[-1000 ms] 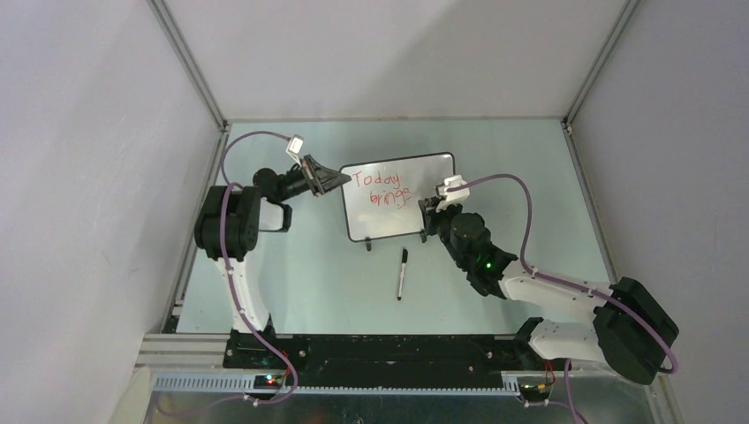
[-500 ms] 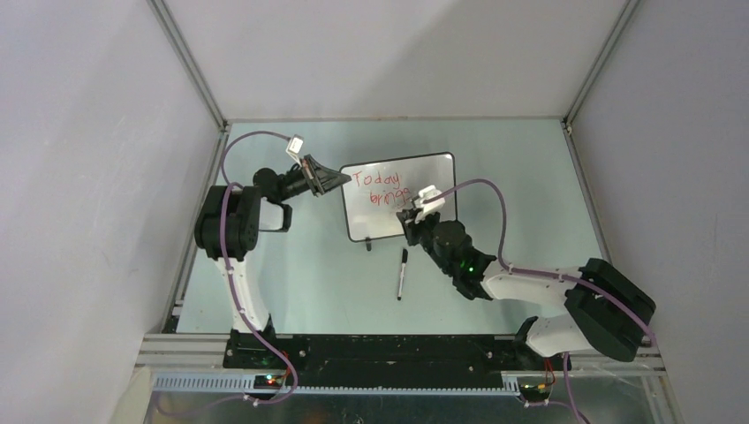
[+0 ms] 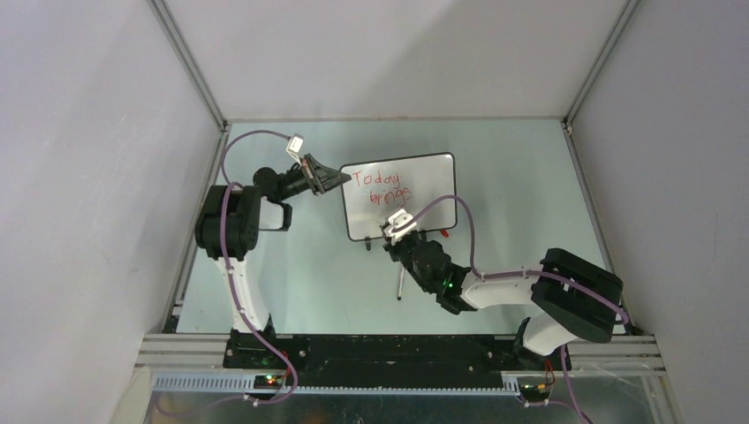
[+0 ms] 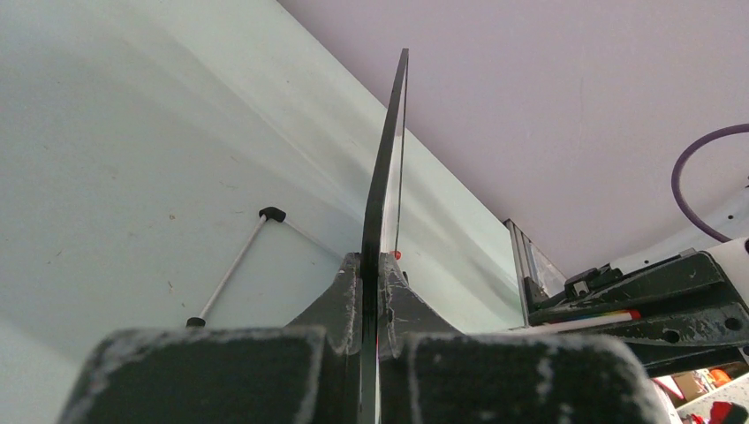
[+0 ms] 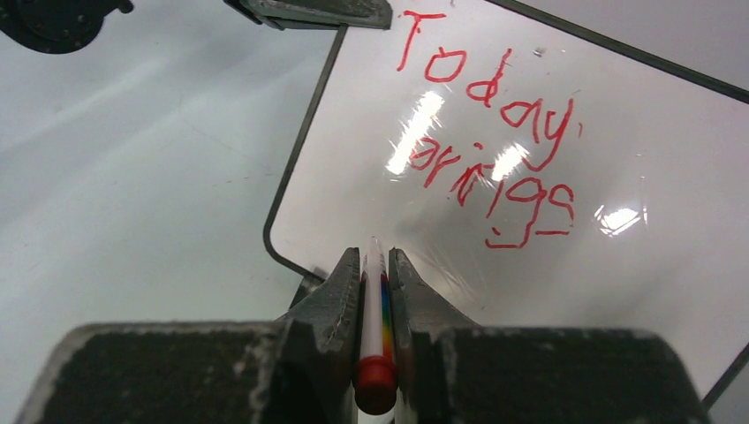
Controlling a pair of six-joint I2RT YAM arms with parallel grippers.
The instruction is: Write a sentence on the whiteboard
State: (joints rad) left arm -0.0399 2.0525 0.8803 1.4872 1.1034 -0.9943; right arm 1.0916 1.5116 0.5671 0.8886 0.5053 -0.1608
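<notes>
Where the board stands: the small rectangular whiteboard [image 3: 428, 190], with a glossy white face and a thin black rounded-corner frame, stands propped up near the middle of the pale green tabletop [image 3: 291, 265], between the two arms. Two small black feet show under its lower edge.
Writing: the sentence [image 5: 495, 150] of red handwritten marker words sits in the upper left part of the white face. It reads "Today" above "brings", in two lines.
Left arm: the black two-finger left gripper [image 3: 343, 181] is pinched shut on the whiteboard's left edge. In the left wrist view the frame [image 4: 386, 159] rises edge-on from between the closed fingers.
Right arm: the black right gripper [image 3: 389, 238] sits low in front of the board's lower edge, with its jaws clamped tight around a marker.
Marker: the white-barrelled marker [image 5: 374, 309], with a rainbow stripe and a red rear end, lies along the fingers and points at the board's lower left area. Whether its tip touches the face cannot be told.
Pen: a slim pale pen [image 4: 231, 265] with black ends lies flat on the tabletop in front of the board, apart from it. In the top view it is partly under the right arm.
Red piece: a small red piece [image 3: 444, 233] lies just beside the board's lower right edge, too small to identify.
</notes>
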